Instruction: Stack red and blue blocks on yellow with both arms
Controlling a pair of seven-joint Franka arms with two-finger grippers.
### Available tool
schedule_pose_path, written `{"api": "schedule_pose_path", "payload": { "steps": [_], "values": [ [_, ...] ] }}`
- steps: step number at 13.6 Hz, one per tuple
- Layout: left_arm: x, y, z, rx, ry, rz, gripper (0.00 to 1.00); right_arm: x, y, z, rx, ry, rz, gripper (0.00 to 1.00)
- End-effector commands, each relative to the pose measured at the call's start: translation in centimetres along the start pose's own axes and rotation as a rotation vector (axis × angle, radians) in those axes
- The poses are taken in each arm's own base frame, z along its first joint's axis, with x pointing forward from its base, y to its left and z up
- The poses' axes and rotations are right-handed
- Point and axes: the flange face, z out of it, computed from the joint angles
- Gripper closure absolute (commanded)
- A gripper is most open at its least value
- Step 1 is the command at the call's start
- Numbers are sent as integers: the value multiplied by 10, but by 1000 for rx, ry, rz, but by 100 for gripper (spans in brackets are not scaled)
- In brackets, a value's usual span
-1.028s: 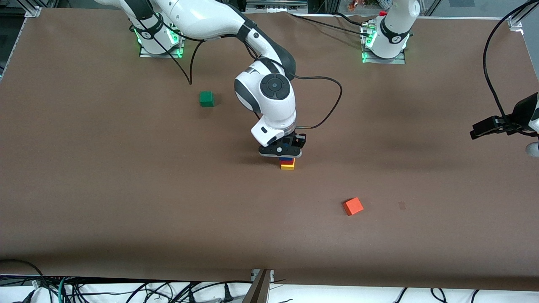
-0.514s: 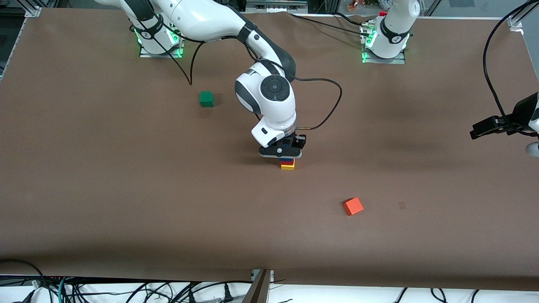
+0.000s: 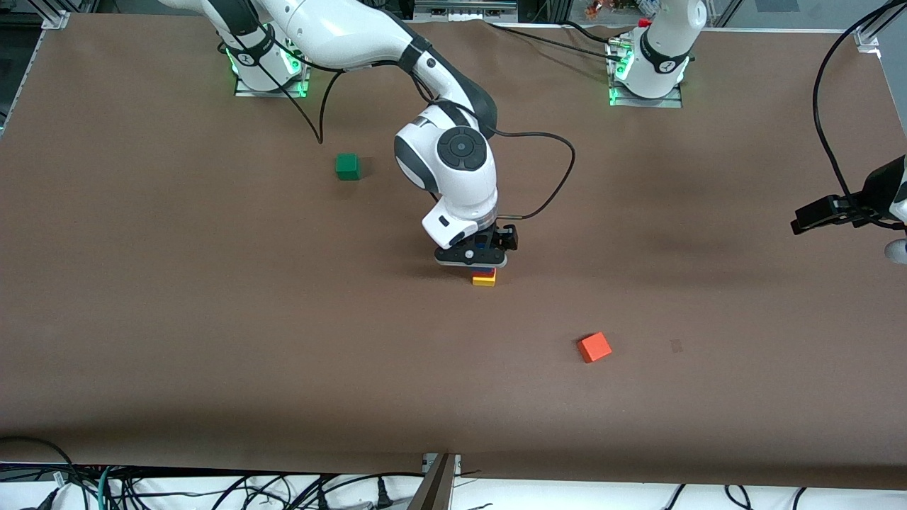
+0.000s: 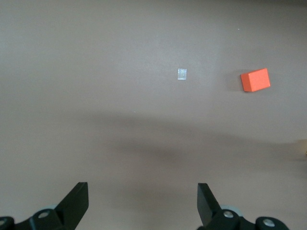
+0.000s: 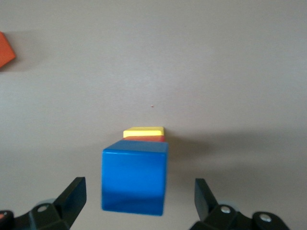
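Front view: the yellow cube (image 3: 484, 281) sits on the counter (image 3: 212, 319) about midway between its two ends, somewhat nearer the front edge than the arms' bases. The red block (image 3: 485, 272) lies on it, and a sliver of the blue block (image 3: 481, 266) shows on top, mostly hidden under the right tool (image 3: 473, 258), which hangs right over the stack. The left tool (image 3: 815, 214) waits over the counter's edge at the left arm's end. A green cube (image 3: 347, 166) and an orange cube (image 3: 594, 347) lie well apart from the stack.

Left wrist view: the left tool (image 4: 143, 203) is spread wide with nothing between its fingers; only the bare counter and the orange cube (image 4: 254, 80) lie below.

Right wrist view: the right tool (image 5: 139, 201) is released, its fingers (image 5: 72, 197) standing clear of the blue block (image 5: 135, 175) on both sides. The red block (image 5: 146, 138) and yellow cube (image 5: 143, 131) peek out beneath it.

These cubes look light, rigid and matte, so grip should hold well on two opposite flat sides. The stack would probably topple under a sideways nudge.
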Motion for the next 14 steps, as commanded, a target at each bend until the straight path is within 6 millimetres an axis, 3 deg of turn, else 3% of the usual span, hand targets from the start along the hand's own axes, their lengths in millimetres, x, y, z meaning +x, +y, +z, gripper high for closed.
{"api": "schedule_pose_path", "payload": {
  "steps": [1, 3, 5, 7, 10, 14],
  "values": [
    [0, -1, -5, -16, 9, -1, 0, 25, 19, -54, 3, -6, 44, 0],
    [0, -1, -5, -16, 9, -1, 0, 45, 35, -77, 14, 19, 73, 0],
    [0, -1, -5, -16, 9, -1, 0, 77, 66, -116, 49, 31, 136, 0],
    [0, -1, -5, -17, 9, -1, 0, 84, 85, -148, 52, 1, 150, 0],
    [0, -1, -5, -16, 10, -1, 0, 116, 150, -182, 6, -47, 109, 0],
    [0, -1, -5, -17, 10, -3, 0, 134, 223, -228, -5, -154, 95, 0]
  ]
}}
